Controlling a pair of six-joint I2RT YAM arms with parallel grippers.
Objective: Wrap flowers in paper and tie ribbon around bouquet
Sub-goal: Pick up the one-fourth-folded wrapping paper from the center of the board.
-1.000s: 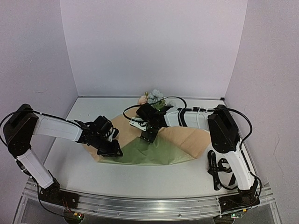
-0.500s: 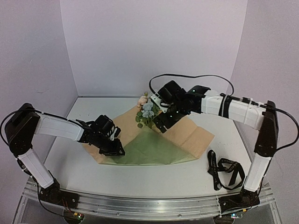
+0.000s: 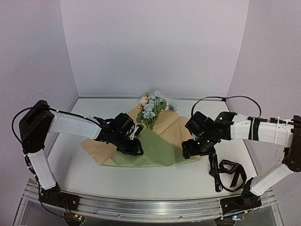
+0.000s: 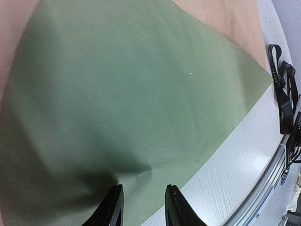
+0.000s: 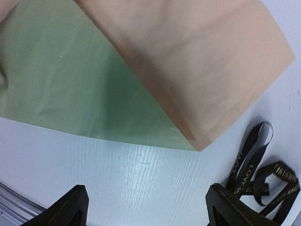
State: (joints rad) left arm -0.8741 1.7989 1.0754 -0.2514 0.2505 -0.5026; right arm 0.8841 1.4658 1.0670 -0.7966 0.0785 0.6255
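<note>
From above, the flowers [image 3: 153, 104] lie at the far middle of the tabletop [image 3: 89, 115]. Their peach and pale blue heads point toward the back wall, and the leafy lower end slips under the paper [image 3: 160, 147]. The sheet is spread wide from left to right. A smooth olive flap is folded over its middle, with matte tan kraft showing on both sides. The left tool [image 3: 135, 149] rests on the flap's near left part. The right tool [image 3: 187, 153] hangs at the sheet's near right corner. The ribbon [image 3: 226, 170], narrow and black, lies in loose loops to the right, apart from the paper.

In the left wrist view, the olive face fills most of the frame, softly creased. The fingertips stand a little apart with green between them; I cannot tell whether they pinch it.

In the right wrist view, the fingers are spread wide over bare tabletop, just short of the tan corner overlying olive. Pale lettering shows on the ribbon.
</note>
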